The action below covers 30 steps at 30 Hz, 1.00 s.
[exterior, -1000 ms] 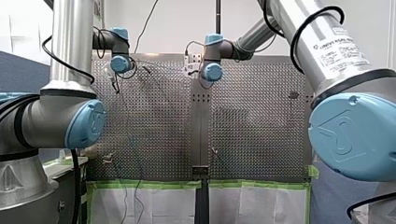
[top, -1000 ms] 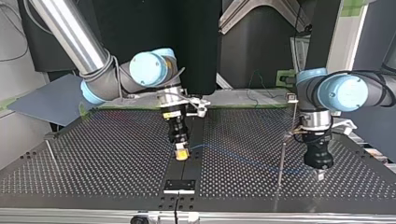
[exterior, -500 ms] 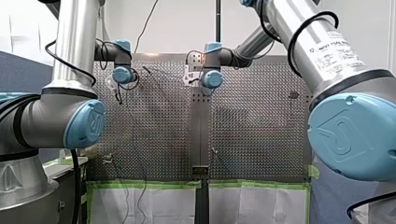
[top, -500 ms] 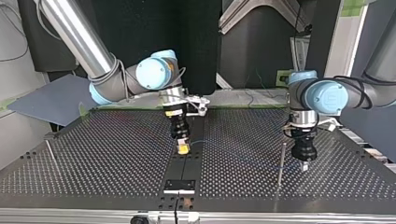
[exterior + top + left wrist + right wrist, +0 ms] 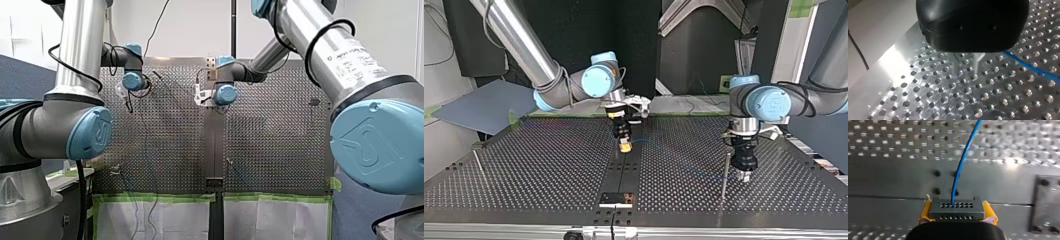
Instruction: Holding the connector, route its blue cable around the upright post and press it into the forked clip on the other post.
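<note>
My right gripper point(image 5: 956, 220) is shut on a dark grey connector point(image 5: 956, 208), with a yellow pad on each side of it. A blue cable point(image 5: 961, 162) leaves the connector and runs ahead over the perforated table. In the top view my right gripper point(image 5: 625, 146) hangs over the table's middle strip. My left gripper point(image 5: 744, 176) stands just beside a thin upright post point(image 5: 725, 172) at that view's right. In the left wrist view its metal fingers point(image 5: 976, 63) stand apart with nothing between them, and the blue cable point(image 5: 1028, 66) lies on the table beside them.
Another thin post point(image 5: 478, 162) stands at the top view's left edge. A small black plate point(image 5: 616, 198) sits on the middle strip near the table's near edge. Green tape point(image 5: 160, 197) lines the table's edge in the front view.
My left gripper has moved toward the top view's left, up beside the post, and its fingers have parted. My right gripper has carried the connector farther from the top camera.
</note>
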Motion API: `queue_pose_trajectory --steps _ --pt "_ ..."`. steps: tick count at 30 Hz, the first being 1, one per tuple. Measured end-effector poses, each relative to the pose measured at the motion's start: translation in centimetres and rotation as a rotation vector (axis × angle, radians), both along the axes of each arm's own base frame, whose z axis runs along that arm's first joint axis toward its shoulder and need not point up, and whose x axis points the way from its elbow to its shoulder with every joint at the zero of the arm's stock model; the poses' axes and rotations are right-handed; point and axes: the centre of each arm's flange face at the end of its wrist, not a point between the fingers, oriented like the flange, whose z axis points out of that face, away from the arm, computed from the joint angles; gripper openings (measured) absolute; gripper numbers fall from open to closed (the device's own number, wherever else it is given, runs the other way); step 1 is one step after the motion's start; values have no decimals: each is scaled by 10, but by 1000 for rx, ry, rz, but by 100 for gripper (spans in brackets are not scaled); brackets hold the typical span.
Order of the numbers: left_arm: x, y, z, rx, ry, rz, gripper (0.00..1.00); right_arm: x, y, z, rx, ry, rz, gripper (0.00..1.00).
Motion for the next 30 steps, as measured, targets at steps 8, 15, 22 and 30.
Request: queue_pose_trajectory --steps 8,15,22,30 --pt "-2 -4 -2 3 14 -7 100 -4 2 -20 18 18 -10 0" --pt "-5 -2 -5 18 43 21 100 -13 4 -42 28 11 -19 0" --pt "-5 -4 -9 23 59 23 100 -26 2 -64 31 10 -34 0" --pt "3 -11 -38 24 113 3 100 -46 -1 -93 41 -2 -58 0"
